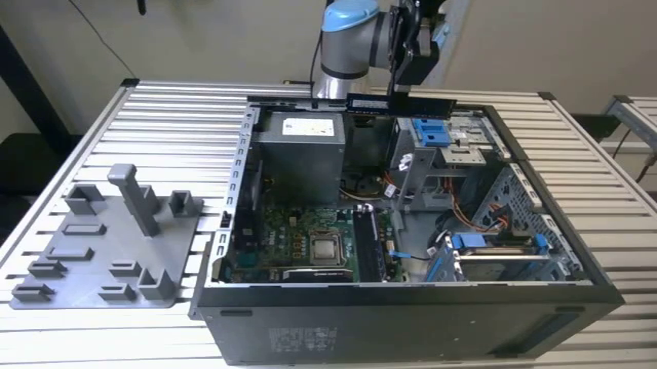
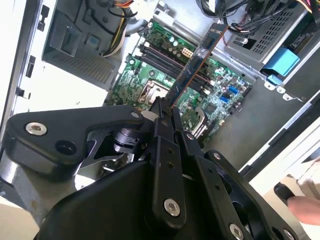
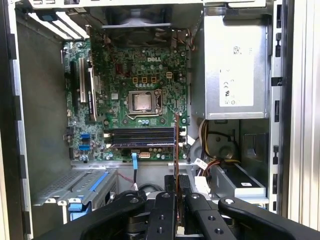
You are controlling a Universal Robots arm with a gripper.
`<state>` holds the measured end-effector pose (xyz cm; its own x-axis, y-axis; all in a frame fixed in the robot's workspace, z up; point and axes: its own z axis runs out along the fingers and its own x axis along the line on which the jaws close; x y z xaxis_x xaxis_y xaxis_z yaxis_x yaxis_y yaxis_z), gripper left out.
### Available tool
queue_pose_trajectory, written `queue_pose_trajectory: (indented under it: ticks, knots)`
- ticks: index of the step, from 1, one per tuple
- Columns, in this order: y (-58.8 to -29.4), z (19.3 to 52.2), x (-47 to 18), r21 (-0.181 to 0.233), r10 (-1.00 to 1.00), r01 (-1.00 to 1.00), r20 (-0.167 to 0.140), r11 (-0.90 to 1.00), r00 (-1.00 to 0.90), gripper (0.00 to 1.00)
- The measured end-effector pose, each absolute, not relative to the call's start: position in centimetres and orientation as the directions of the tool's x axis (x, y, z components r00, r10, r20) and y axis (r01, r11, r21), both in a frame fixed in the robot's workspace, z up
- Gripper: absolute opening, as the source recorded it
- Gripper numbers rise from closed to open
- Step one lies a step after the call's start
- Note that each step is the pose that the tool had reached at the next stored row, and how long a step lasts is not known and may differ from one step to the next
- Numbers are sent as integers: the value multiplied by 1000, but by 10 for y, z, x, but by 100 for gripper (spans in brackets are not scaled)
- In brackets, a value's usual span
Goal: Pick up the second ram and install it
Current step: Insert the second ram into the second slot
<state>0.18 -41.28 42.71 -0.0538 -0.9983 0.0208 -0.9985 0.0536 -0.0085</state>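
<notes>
My gripper (image 1: 402, 91) hangs above the far side of the open computer case (image 1: 575, 254), shut on the second ram (image 1: 431, 104), a thin dark stick held level on its long edge. In the second wrist view the ram (image 2: 197, 62) juts out from between the black fingers (image 2: 161, 114) over the green motherboard (image 2: 220, 85). In the first wrist view the ram (image 3: 176, 142) shows edge-on, above the row of memory slots (image 3: 142, 136), with the gripper (image 3: 176, 197) shut near its middle. The ram is well above the board and touches nothing else.
A grey power supply (image 1: 303, 146) and blue drive latches (image 1: 433, 132) stand inside the case near the gripper. The processor socket (image 3: 142, 101) lies beside the slots. A grey fixture plate (image 1: 103, 254) with blocks sits at the exterior view's left. A person's hand (image 2: 305, 205) is outside the case.
</notes>
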Motion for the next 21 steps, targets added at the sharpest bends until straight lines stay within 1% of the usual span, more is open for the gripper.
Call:
queue_pose_trajectory:
  ticks: [10,21]
  knots:
    - [-413,427,2,-9,-998,-998,21,59,-59,14]
    - [-413,427,2,-9,-994,-994,21,107,-108,14]
